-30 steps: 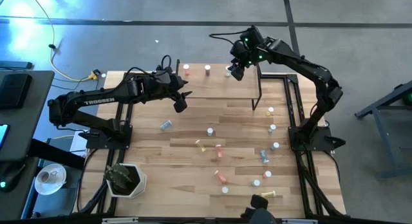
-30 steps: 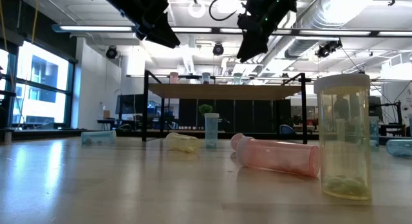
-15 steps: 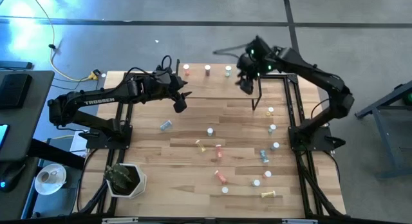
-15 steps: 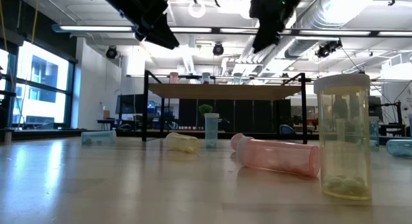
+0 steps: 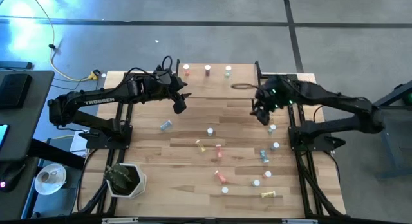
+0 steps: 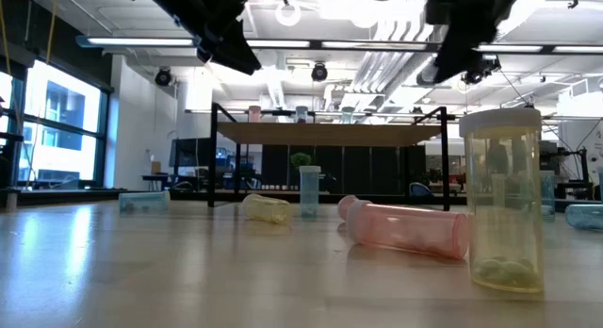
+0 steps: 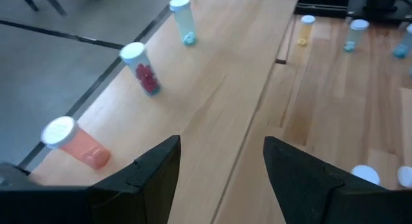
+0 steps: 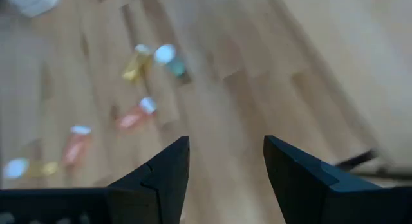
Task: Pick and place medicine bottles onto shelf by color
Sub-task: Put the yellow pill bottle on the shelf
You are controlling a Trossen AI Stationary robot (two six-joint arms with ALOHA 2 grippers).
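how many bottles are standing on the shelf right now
3, in a row along the shelf's far edge: a pink bottle at the left, a red-filled bottle in the middle, a pale blue-green bottle at the right. None looks hidden.

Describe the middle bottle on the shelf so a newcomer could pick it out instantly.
On the raised wooden shelf at the table's far edge, three white-capped bottles stand in a row. The middle bottle sits between a pink one and a pale blue-green one; it alone shows dark red contents.
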